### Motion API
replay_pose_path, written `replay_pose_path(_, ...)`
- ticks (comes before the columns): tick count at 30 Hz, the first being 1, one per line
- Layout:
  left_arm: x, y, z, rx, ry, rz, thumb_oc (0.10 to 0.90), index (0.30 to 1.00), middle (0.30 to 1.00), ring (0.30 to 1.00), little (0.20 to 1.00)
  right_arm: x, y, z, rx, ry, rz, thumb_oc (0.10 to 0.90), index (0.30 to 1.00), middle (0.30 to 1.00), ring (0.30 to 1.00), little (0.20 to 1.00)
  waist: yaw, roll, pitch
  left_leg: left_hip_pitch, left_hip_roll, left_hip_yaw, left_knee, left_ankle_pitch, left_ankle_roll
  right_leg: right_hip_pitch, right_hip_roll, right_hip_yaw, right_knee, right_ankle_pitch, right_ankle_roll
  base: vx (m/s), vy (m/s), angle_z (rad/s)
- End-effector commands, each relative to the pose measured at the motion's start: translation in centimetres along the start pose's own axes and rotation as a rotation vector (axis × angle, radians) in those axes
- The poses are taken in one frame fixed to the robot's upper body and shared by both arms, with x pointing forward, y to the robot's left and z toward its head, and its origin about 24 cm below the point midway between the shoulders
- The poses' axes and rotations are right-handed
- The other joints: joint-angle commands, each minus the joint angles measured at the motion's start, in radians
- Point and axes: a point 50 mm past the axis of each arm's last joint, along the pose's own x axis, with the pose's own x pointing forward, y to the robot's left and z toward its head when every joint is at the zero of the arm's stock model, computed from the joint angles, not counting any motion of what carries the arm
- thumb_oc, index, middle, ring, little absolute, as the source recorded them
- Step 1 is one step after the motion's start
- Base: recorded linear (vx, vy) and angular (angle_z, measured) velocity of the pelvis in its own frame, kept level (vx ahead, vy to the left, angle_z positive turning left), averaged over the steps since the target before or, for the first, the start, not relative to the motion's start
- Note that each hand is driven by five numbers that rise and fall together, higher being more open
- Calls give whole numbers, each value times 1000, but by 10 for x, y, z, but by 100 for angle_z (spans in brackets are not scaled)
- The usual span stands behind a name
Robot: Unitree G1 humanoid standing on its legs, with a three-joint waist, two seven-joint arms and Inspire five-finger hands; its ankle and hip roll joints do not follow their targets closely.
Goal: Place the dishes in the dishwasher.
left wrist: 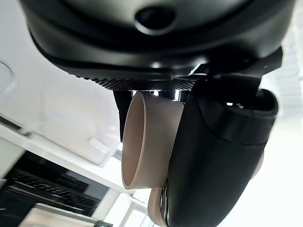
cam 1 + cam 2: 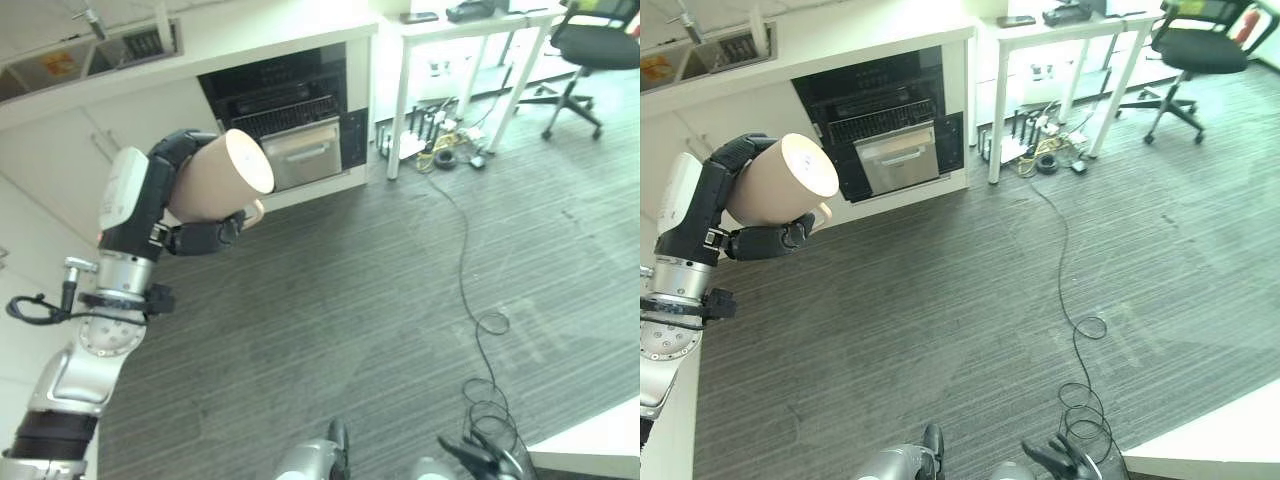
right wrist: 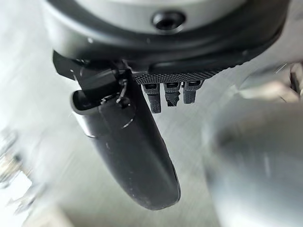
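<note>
Mug first: your robot's left hand [image 2: 185, 215] has its dark fingers and thumb curled round a beige mug [image 2: 222, 177], which sits at the left of the left eye view, a little above middle height. The mug lies on its side in that grip, its flat pale base turned toward the right of the frame and its small handle poking out below, next to the fingers. In the left wrist view the mug's open rim [image 1: 130, 142] shows past the thumb, and no contents can be seen from there.

Your robot's right hand [image 3: 130, 146] appears in the right wrist view, holding nothing. Its thumb lies out long and the short row of fingers beside it looks relaxed rather than clenched. Grey striped carpet lies blurred behind it.

Moving outward from the mug, the dishwasher [image 2: 285, 110] stands in the upper middle of the left eye view, built in under a white counter [image 2: 260, 35]. Its dark interior is open to view, with a wire rack [image 2: 290, 115] and a silver drawer-like front [image 2: 305, 152] pulled partway out. The mug is well apart from it, held in the air over the carpet.

Farther right you have a white table [image 2: 470, 30] with cables under it, and an office chair [image 2: 590, 50] in the upper right corner.

Judging progress: the mug is picked up and the dishwasher stands open, but nothing held is in the rack yet. Carrying the mug across and setting it down is what remains.
</note>
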Motion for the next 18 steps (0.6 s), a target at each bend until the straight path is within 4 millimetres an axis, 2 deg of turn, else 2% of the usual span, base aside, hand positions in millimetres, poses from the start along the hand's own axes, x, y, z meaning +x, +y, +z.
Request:
replay_pose_path(1,28,30,51,80,-305,155,400,300,300,300,300,0,-29,41,-20,-185,-50,800,900,900,900,900,-22,14,-21,51,55,-79,70,-183,-68,71,113,-19,-573,97,-19,386,-334,-70)
replay_pose_path(3,32,29,52,85,-303,158,400,300,300,300,300,1,-29,45,-17,-200,-45,800,900,900,900,900,-28,-9,-17,74,36,-80,70,-209,-72,13,52,7,-573,112,3,379,-337,-24)
replay_pose_path(4,38,31,53,90,-297,162,400,300,300,300,300,1,-29,48,-30,-209,-39,800,900,900,900,900,-37,-33,-19,103,17,-80,70,-249,-74,-66,-23,55,-573,171,46,449,-346,10)
replay_pose_path(5,41,34,54,90,-297,164,400,300,300,300,300,2,-29,49,-42,-211,-36,800,900,900,900,900,-38,-41,-21,117,13,-79,70,-267,-74,-102,-45,80,-573,182,62,496,-400,6)
replay_pose_path(7,43,39,51,100,-297,165,400,300,300,300,300,2,-29,48,-37,-202,-40,800,900,900,900,900,-41,-50,-34,168,20,-96,70,-309,-84,-148,-69,122,-573,216,79,527,-472,1)
replay_pose_path(9,40,42,48,115,-287,175,400,300,300,300,300,1,-30,47,-46,-189,-35,800,900,900,900,900,-41,-49,-42,190,40,-97,70,-319,-94,-122,-56,112,-573,202,80,504,-484,-1)
replay_pose_path(10,35,45,45,120,-255,187,400,300,300,300,300,1,-31,47,-103,-174,-28,800,900,900,900,900,-37,-51,-55,226,64,-102,70,-315,-110,-99,-35,96,-573,185,66,486,-484,-4)
replay_pose_path(11,33,46,45,119,-247,194,400,300,300,300,300,1,-31,47,-124,-173,-32,800,900,900,900,900,-37,-48,-56,243,89,-101,70,-262,-124,-84,-16,91,-573,168,51,576,-585,-1)
replay_pose_path(12,31,46,45,119,-238,209,400,300,300,300,300,1,-31,48,-144,-178,-31,800,900,900,900,900,-32,-51,-53,258,121,-90,70,-166,-143,-62,1,82,-573,139,24,401,-428,-6)
replay_pose_path(13,28,48,45,121,-230,218,400,300,300,300,300,1,-31,50,-159,-182,-30,800,900,900,900,900,-27,-53,-51,273,144,-79,78,-94,-159,-45,9,67,-573,119,4,389,-438,4)
replay_pose_path(14,26,49,44,127,-222,229,400,300,300,300,300,1,-30,52,-177,-187,-28,800,900,900,900,900,-21,-51,-45,256,165,-71,147,-41,-173,-26,19,53,-573,101,-16,410,-484,-10)
replay_pose_path(15,23,51,42,124,-209,247,400,300,300,300,300,1,-33,56,-198,-197,-36,800,900,900,900,900,-11,-45,-29,177,203,-60,302,35,-193,20,48,31,-573,68,-54,367,-449,-8)
replay_pose_path(16,22,52,41,124,-204,253,400,300,300,300,300,1,-35,57,-198,-200,-46,800,900,900,900,900,-5,-43,-23,132,205,-66,358,44,-195,34,57,22,-573,59,-67,383,-410,-14)
replay_pose_path(17,22,55,39,123,-197,265,400,300,300,300,300,0,-40,60,-188,-209,-65,800,900,900,900,900,20,-40,-13,51,120,-87,402,-8,-168,61,69,19,-573,44,-75,304,-212,-11)
replay_pose_path(18,21,57,38,131,-190,274,400,300,300,300,300,-1,-43,62,-184,-209,-69,800,900,900,900,900,38,-32,-8,7,41,-97,388,-48,-146,77,86,31,-573,33,-70,355,-163,-31)
